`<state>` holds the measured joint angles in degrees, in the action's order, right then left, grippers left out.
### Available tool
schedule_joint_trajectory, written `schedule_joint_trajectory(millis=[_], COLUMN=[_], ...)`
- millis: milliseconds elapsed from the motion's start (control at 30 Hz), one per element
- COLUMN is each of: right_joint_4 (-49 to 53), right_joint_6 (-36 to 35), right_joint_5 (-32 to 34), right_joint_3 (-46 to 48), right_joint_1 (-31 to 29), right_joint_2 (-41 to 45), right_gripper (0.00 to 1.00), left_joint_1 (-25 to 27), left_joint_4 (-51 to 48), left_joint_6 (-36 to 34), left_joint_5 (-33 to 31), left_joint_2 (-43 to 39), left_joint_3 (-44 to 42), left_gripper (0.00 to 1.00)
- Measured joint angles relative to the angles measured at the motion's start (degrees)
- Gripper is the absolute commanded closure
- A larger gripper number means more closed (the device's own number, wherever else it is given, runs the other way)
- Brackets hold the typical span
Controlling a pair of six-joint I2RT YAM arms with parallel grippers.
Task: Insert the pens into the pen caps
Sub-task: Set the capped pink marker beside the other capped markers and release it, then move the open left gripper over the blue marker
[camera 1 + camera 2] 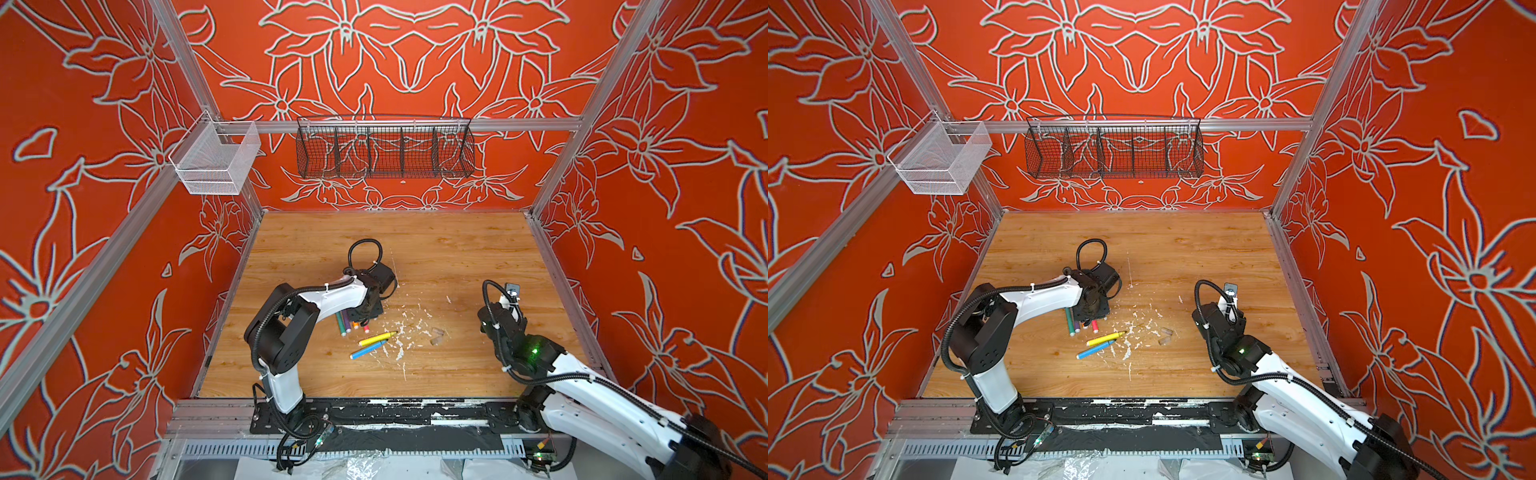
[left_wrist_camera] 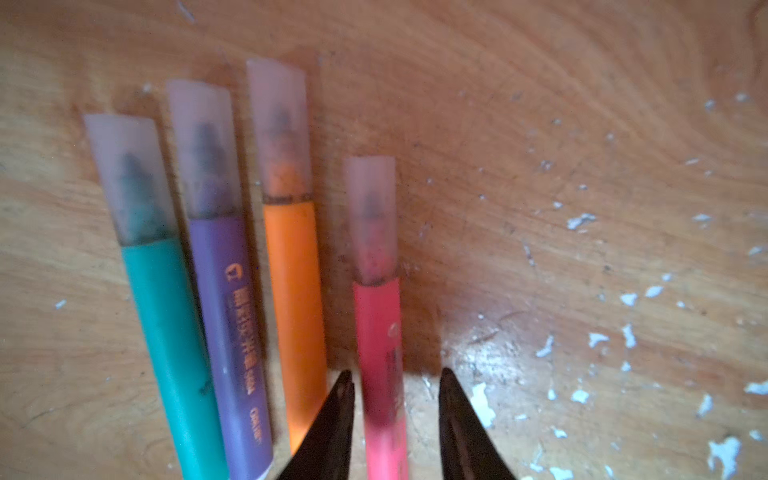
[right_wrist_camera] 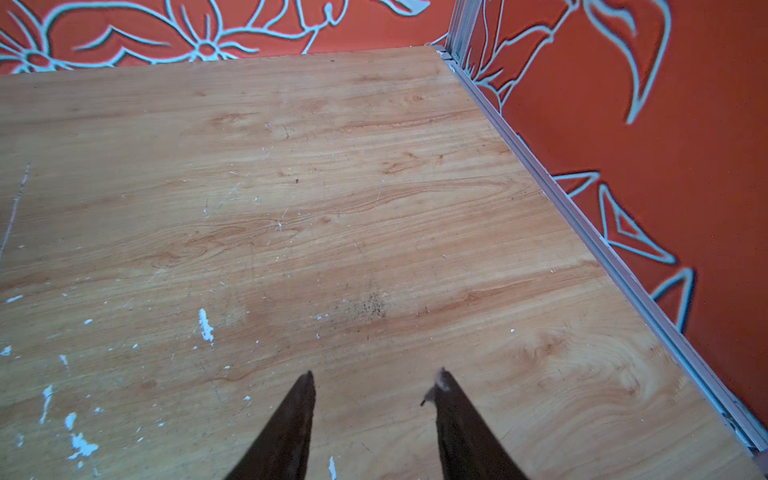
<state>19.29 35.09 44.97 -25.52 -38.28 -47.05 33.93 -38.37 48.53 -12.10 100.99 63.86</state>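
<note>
In the left wrist view four pens lie side by side on the wood, each with a translucent cap on: green pen (image 2: 166, 332), purple pen (image 2: 232, 324), orange pen (image 2: 295, 299) and pink pen (image 2: 380, 353). My left gripper (image 2: 395, 373) is open and straddles the pink pen's barrel, with a gap at each finger. The cap (image 2: 371, 220) sits on the pink pen's tip. In both top views an uncapped yellow pen (image 1: 377, 338) and blue pen (image 1: 368, 351) lie mid-table, and two loose pen caps (image 1: 437, 336) lie to their right. My right gripper (image 3: 374, 376) is open and empty above bare wood.
White flecks of debris (image 1: 405, 328) are scattered around the loose pens and caps. A metal rail (image 3: 582, 216) edges the table on the right below the red wall. A black wire basket (image 1: 384, 149) and a white mesh basket (image 1: 216, 160) hang on the walls.
</note>
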Motion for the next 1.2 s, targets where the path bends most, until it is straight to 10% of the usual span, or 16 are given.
schedule_joint_trajectory(millis=[500,1200], right_joint_4=[-0.98,-2.01], right_joint_6=[-0.04,-0.26], right_joint_5=[-0.74,-4.46], right_joint_3=[0.00,0.33], right_joint_1=[1.73,2.71], right_joint_2=[0.37,1.68], right_gripper=[0.50,0.50], left_joint_1=[19.96,28.28], left_joint_4=[-0.98,-5.22], left_joint_6=[-17.68,-13.75], left_joint_5=[-9.94,-6.47], left_joint_2=[-26.91,-21.33], left_joint_3=[3.08,-14.58], left_gripper=[0.59,0.49])
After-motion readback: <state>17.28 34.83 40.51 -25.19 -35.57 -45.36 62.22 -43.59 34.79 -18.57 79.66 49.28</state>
